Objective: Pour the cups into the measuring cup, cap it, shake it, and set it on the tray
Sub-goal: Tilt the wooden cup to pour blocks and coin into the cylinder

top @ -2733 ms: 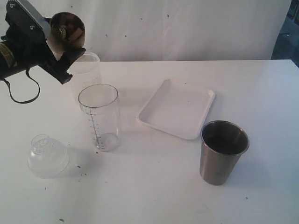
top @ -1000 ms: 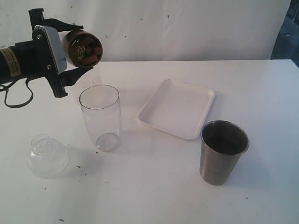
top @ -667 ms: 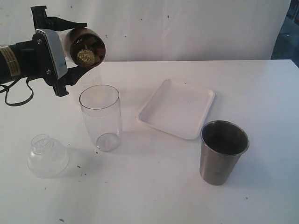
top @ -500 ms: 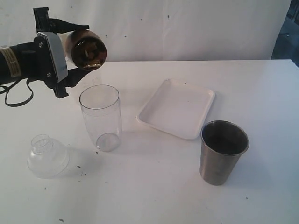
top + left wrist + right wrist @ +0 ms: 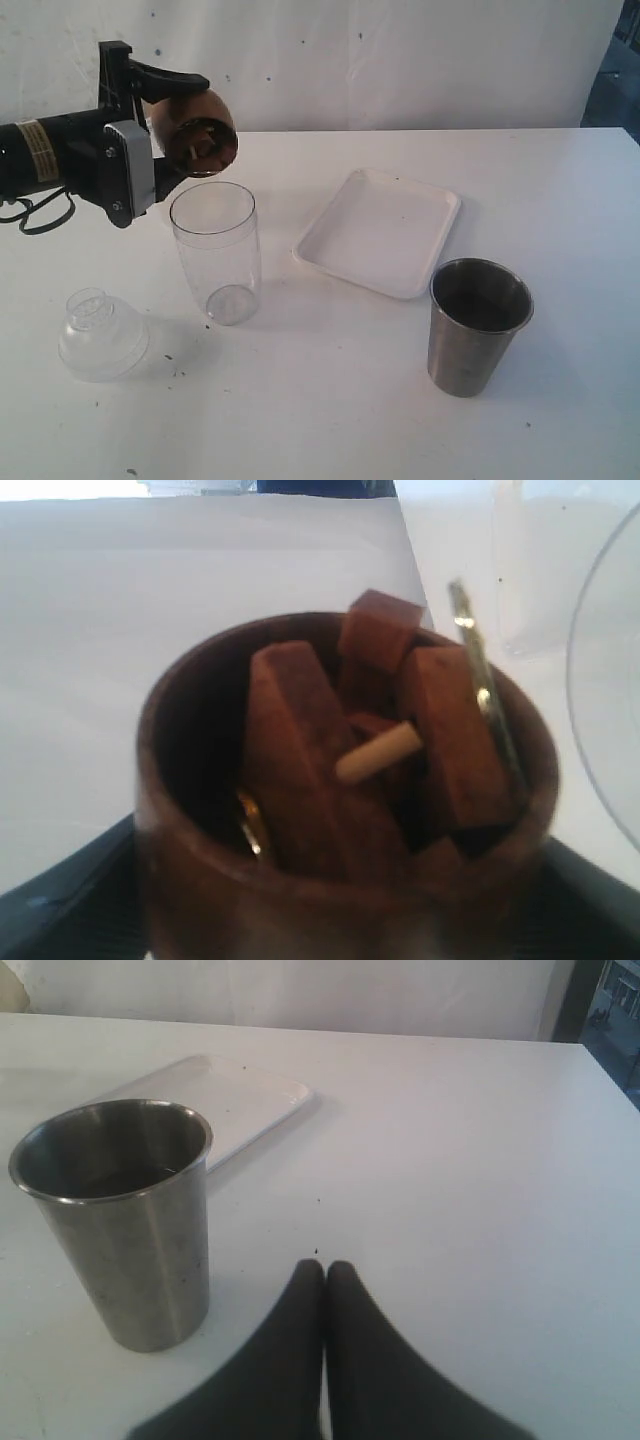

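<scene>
Wooden cup (image 5: pixel 197 145) lies tipped on its side in your left gripper (image 5: pixel 180 130), jaws spread wide and clamped around it. Its mouth is just above the rim of the upright measuring cup (image 5: pixel 215 250), with brown blocks (image 5: pixel 300 770) inside. Your right gripper (image 5: pixel 325 1272) has its jaws pressed together beside the steel tumbler (image 5: pixel 478 325), near the tray (image 5: pixel 335 262).

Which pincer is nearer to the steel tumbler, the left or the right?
Right. The right pincer, shut, is close beside the steel tumbler, not touching it. The left pincer holds the wooden cup tilted above the measuring cup, to the left of the tray.
</scene>
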Motion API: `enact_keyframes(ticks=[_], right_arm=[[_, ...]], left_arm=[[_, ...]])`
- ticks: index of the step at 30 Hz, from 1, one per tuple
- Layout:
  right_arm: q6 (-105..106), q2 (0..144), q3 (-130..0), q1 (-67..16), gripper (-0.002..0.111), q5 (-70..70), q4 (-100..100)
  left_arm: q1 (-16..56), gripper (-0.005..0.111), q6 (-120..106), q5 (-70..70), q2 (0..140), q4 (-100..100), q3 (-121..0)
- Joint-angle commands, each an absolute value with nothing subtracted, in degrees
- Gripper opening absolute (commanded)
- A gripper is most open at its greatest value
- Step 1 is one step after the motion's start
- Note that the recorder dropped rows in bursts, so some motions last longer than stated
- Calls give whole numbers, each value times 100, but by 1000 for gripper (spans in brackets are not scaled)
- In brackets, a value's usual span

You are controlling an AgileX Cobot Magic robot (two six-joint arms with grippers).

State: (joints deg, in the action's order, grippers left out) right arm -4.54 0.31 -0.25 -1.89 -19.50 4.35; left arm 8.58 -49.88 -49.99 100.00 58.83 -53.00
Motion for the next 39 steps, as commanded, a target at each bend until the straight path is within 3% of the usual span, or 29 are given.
enact_keyframes(ticks=[1, 39], right_arm=[[-478, 0, 0, -167, 0, -1928, 448], [-478, 0, 0, -167, 0, -1928, 448]], left_arm=[[867, 0, -5820, -5166, 9955, 5791, -5347], [867, 0, -7715, -5277, 9955, 5791, -5347]])
